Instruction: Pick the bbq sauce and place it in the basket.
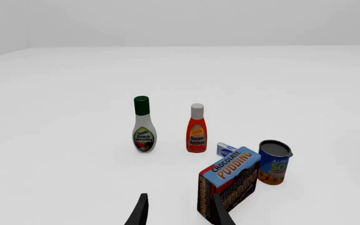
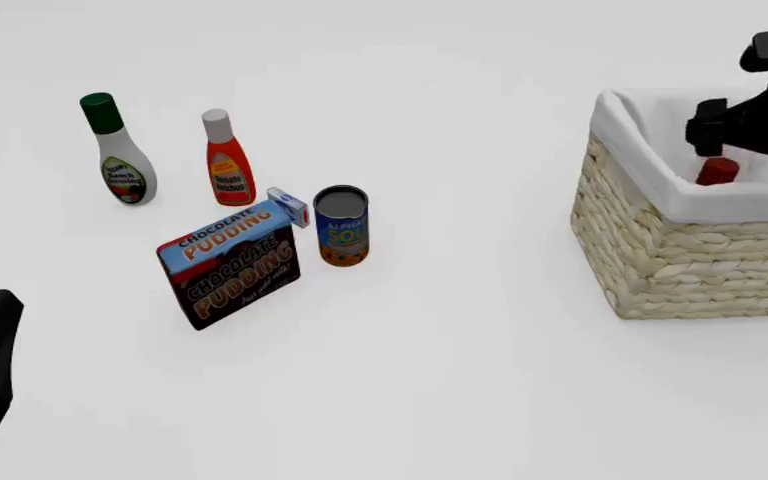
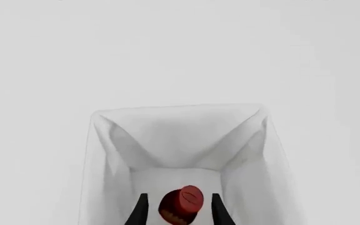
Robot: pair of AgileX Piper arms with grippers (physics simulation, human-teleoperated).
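right tool [image 3: 177,206] inside basket [image 2: 651,250], far right on desk | bbq sauce [image 3: 181,202] sits between its fingers, red cap up, long axis tilted | grip or gap: cannot tell | judged next: let go, lift clear | left tool [image 1: 178,211] wide, empty, near left

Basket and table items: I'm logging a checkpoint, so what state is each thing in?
bbq sauce: inside the basket, between the right gripper's fingers
basket: upright
ranch bottle: standing, capped
ketchup bottle: standing, capped
pudding box: on its edge, tilted
soup can: upright
left gripper: open, holding nothing
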